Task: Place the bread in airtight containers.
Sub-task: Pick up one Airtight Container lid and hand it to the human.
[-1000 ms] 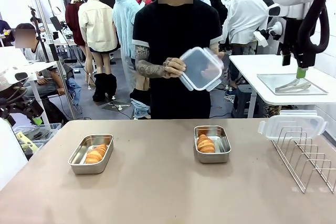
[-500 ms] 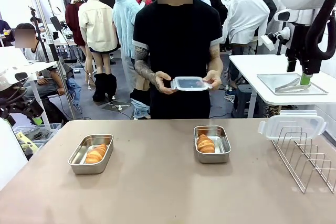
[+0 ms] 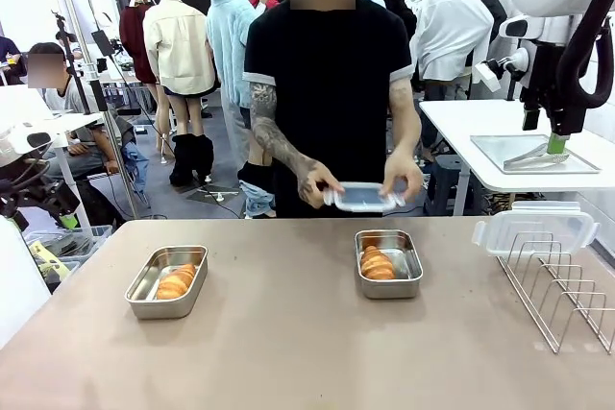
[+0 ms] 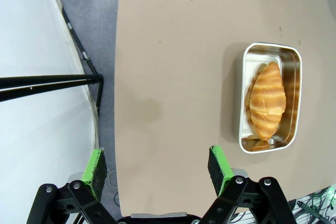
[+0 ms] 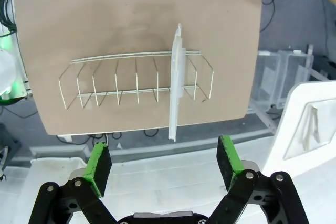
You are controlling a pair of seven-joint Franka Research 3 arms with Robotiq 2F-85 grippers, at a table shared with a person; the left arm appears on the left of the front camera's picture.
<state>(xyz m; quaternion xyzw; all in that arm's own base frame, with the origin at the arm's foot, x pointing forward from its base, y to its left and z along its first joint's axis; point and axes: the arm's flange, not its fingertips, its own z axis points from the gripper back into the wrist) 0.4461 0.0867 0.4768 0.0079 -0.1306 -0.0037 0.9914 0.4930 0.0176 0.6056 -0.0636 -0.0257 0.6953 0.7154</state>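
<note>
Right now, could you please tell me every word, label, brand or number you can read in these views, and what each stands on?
No text can be read in these views.
Left steel container: no print or label.
Right steel container: no print or label.
Held lid in the person's hands: plain, clear.
Racked lid on the wire rack: plain.
Forearm tattoo: too blurred to tell any letters.

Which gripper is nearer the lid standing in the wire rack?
Right. The right gripper hovers open above the lid in the wire rack; the left gripper is over the table's opposite end, beside the left container.
</note>
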